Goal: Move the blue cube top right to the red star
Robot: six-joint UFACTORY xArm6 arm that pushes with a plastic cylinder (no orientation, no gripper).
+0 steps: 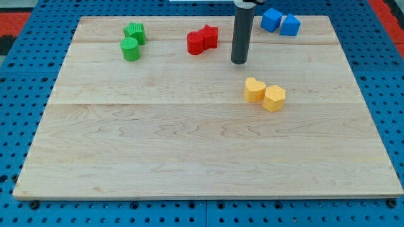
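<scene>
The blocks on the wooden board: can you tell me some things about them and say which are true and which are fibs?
1. The two green blocks sit near the view's top left of the board. True.
2. My tip is touching the yellow blocks. False: it stands apart from them, toward the view's top, with bare wood between.
3. The two blue blocks are side by side at the view's top right. True.
4. The red blocks lie to the view's right of my tip. False: they lie to its left.
5. The yellow blocks are stacked one on the other. False: they sit side by side, touching.
</scene>
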